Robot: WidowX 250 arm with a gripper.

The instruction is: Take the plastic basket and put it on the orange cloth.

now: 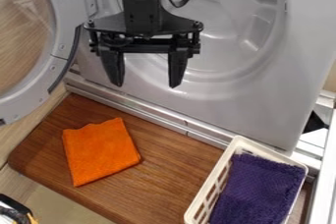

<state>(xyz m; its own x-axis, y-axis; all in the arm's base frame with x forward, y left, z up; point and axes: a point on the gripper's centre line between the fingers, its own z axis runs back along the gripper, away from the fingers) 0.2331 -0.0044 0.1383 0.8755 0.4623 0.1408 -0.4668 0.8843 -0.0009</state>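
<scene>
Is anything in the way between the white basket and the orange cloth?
No, nothing I can see stands between the basket and the orange cloth, just brown wooden board. The purple cloth is inside the basket.

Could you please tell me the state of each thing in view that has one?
Hand: open, empty
Basket: upright, purple cloth inside
Orange cloth: lying flat, apparently folded
Purple cloth: laid in the basket
Round door: swung open

no readable text, labels or numbers anywhere.
</scene>
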